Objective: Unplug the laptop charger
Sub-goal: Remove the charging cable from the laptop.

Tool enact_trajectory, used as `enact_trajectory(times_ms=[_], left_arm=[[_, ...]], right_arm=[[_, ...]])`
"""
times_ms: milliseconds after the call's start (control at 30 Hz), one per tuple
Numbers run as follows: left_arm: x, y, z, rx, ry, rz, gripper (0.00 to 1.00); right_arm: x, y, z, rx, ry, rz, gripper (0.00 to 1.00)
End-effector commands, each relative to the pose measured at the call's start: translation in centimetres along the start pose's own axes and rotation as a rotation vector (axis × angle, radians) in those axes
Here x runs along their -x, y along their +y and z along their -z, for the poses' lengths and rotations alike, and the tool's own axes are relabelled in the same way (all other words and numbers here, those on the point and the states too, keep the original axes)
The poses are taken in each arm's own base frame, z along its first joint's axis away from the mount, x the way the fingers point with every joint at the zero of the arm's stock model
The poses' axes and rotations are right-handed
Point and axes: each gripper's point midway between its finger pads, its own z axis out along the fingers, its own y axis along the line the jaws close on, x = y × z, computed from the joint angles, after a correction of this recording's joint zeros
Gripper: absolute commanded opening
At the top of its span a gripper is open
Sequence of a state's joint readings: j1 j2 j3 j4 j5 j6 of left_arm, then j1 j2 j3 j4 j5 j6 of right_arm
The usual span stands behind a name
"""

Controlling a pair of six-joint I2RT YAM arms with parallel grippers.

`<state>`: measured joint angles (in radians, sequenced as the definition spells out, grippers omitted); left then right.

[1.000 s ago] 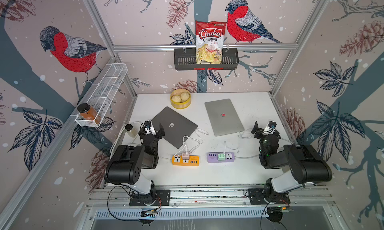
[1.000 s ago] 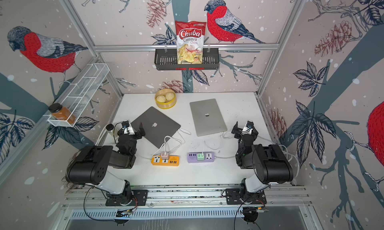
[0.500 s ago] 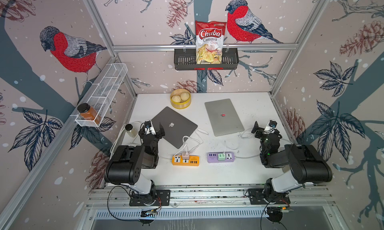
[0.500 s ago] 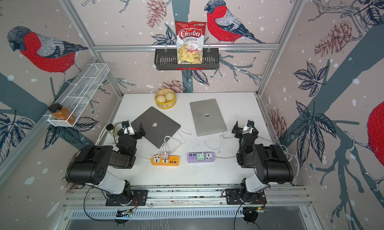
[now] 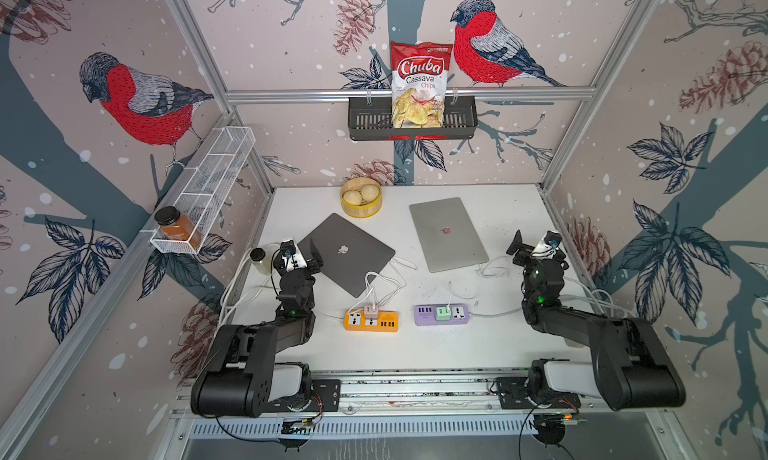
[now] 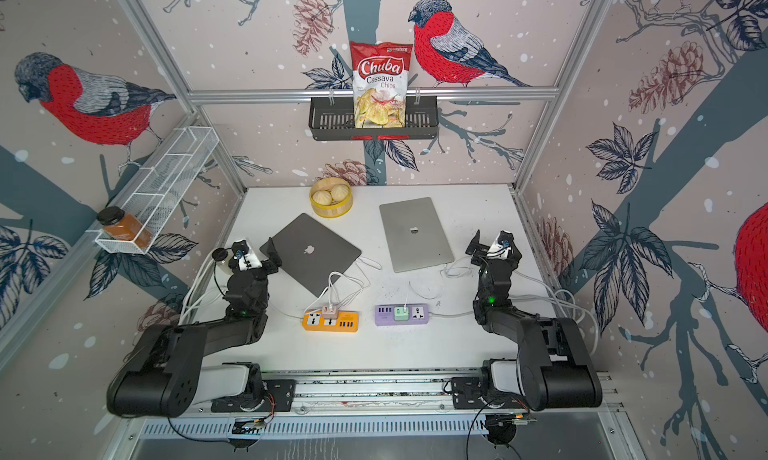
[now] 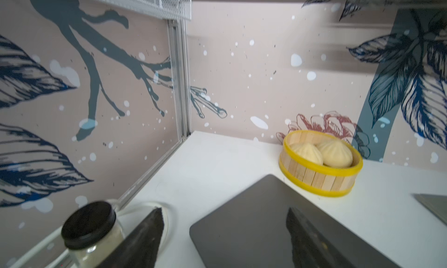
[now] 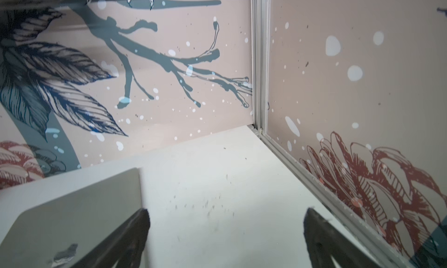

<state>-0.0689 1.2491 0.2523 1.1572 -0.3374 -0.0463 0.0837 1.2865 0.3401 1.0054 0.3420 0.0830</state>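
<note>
Pink charger block point(image 5: 371, 311) sits upright in the orange power strip point(image 5: 386, 325), front-centre of the desk point(image 5: 415, 354). A white cable point(image 5: 370, 289) loops back to the dark laptop point(image 5: 347, 252). The strip's long axis runs left-right, and the block stands up out of it.

Twin setup alongside: green block point(image 5: 443, 312), purple strip point(image 5: 424, 317), silver laptop point(image 5: 446, 233). Cannot tell which charger is meant.

Left arm point(image 5: 296, 291) is nearer pink, right arm point(image 5: 540, 283) nearer green. Both sets of jaws are spread, empty and aimed at the back wall, so the blocks lie behind them, towards the base.

Neither wrist view shows a strip. The laptop-end plugs are too small to read.
</note>
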Motion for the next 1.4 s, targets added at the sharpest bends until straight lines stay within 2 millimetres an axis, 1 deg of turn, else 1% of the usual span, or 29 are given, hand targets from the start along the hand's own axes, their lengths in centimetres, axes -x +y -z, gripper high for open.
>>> enact_trajectory(times_ms=[0,33,67,100,133,200,233,267,367,433,500,567,667,800,867,967,1067,1167,1267,1367], left_arm=[[-0.1,0.8,-0.9,0.086,0.112,0.055,0.62],[0.6,0.3,-1.3,0.080,0.122,0.084,0.55],[1.3,-0.6,-1.7,0.054,0.136,0.125,0.49],[1.9,-1.8,-2.2,0.012,0.152,0.155,0.44],[2.3,-3.6,-2.8,-0.045,0.183,0.179,0.40],[2.3,-7.8,-3.7,-0.163,0.258,0.199,0.36],[1.9,-10.4,-4.1,-0.237,0.309,0.200,0.35],[1.2,-12.8,-4.5,-0.294,0.364,0.198,0.33],[-1.6,-19.0,-5.2,-0.438,0.521,0.188,0.29],[-3.6,-22.3,-5.3,-0.502,0.600,0.176,0.28],[-5.7,-25.2,-4.9,-0.548,0.667,0.154,0.27],[-8.0,-27.9,-4.3,-0.587,0.721,0.122,0.26],[-10.3,-31.0,-3.4,-0.633,0.768,0.109,0.25],[-11.7,-33.8,-2.7,-0.676,0.784,0.130,0.25],[-12.4,-35.3,-2.4,-0.701,0.802,0.144,0.25],[-13.6,-37.1,-2.0,-0.738,0.843,0.180,0.25],[-14.8,-38.4,-1.5,-0.762,0.894,0.220,0.24],[-16.0,-39.0,-1.2,-0.745,0.942,0.227,0.24],[-17.1,-38.9,-1.1,-0.699,0.977,0.195,0.24],[-18.0,-38.6,-0.8,-0.669,1.000,0.174,0.25]], right_arm=[[-4.0,-1.5,-0.3,-0.104,0.267,0.037,1.00],[-3.0,-1.6,-0.3,-0.109,0.267,0.020,1.00],[-2.7,-1.5,-0.4,-0.106,0.291,0.008,1.00],[-2.5,-1.3,-0.5,-0.093,0.312,-0.001,1.00],[-2.3,-0.8,-0.7,-0.066,0.337,-0.009,1.00],[-1.9,0.4,-1.1,-0.006,0.390,-0.014,1.00],[-1.8,1.1,-1.4,0.020,0.424,-0.008,1.00],[-2.0,1.8,-1.6,0.049,0.468,-0.001,1.00],[-3.7,2.8,-2.0,0.083,0.622,0.022,1.00],[-5.1,3.4,-1.6,0.110,0.700,0.020,1.00],[-6.6,4.1,-0.8,0.138,0.742,-0.001,1.00],[-7.8,4.3,0.1,0.133,0.754,-0.021,1.00],[-8.6,5.1,1.0,0.149,0.753,-0.025,0.98],[-9.3,5.9,1.6,0.154,0.756,0.011,0.96],[-9.8,6.4,1.9,0.172,0.761,0.012,0.92],[-10.6,6.8,1.7,0.184,0.785,0.024,0.86],[-11.1,6.9,1.4,0.193,0.807,0.056,0.82],[-11.1,7.1,1.3,0.205,0.812,0.078,0.80],[-11.3,7.1,1.3,0.206,0.818,0.087,0.77],[-11.8,7.2,1.2,0.208,0.836,0.096,0.73]])
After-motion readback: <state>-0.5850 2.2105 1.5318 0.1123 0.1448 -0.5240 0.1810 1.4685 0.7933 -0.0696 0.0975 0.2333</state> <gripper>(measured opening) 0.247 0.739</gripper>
